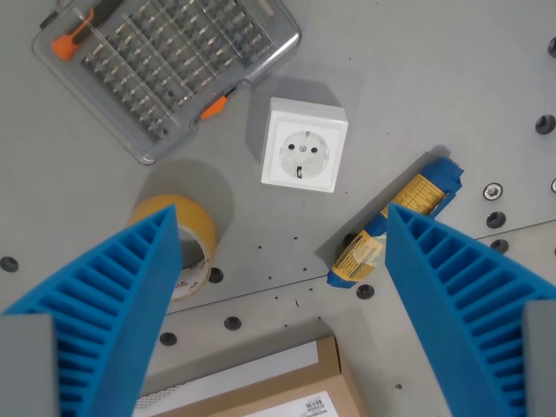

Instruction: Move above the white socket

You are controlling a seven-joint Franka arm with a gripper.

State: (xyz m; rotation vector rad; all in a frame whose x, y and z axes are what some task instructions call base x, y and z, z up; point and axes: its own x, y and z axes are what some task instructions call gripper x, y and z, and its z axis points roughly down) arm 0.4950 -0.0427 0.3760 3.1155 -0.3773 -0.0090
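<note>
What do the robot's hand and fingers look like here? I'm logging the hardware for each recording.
The hand has two bright blue fingers, wedge-shaped and ribbed with parallel slats along their inner faces. Each finger meets a plain grey mount at the wrist view's bottom corners. No cables or markings show.

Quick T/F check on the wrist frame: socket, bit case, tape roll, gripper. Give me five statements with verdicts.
1. The white socket lies flat on the table, face up. True.
2. The gripper is shut on the socket. False: its blue fingers stand wide apart with nothing between them.
3. The clear screwdriver bit case is at the wrist view's upper left, apart from the socket. True.
4. The yellow tape roll sits on top of the socket. False: it rests on the table, toward the view's lower left of the socket.
5. The blue and yellow packet lies at the view's left edge. False: it is right of centre, below the socket.
</note>
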